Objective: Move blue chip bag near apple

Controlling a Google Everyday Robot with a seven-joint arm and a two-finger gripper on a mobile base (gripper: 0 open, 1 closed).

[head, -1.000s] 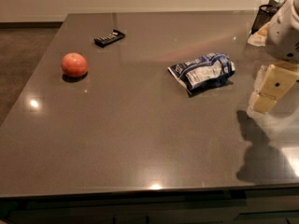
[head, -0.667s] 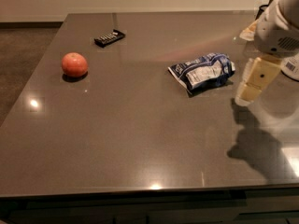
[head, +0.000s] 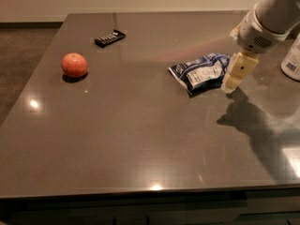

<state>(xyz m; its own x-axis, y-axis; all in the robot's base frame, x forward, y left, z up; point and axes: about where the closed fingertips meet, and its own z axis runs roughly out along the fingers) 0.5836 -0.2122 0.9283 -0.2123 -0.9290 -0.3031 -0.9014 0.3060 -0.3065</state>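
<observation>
table point(head: 140, 135): dark glossy grey-brown top, fills pretty much the whole view, lights glinting off it
apple point(head: 74, 64): way over on the left, red-orange, sitting on its own little shadow
black packet point(head: 110, 37): small flat thing, farther back and a bit right of the apple, apart from it
blue chip bag point(head: 200, 72): right of centre, crumpled, blue and white, lying on the table, well apart from the apple
gripper point(head: 232, 81): cream-coloured, pointing down just beside the bag's right end, low over the tabletop; honestly can't tell how far open it is, or whether it's got any hold on the bag
arm point(head: 269, 18): white, comes in from the far right corner
white container point(head: 293, 57): right edge, partly cut off, near the gripper
</observation>
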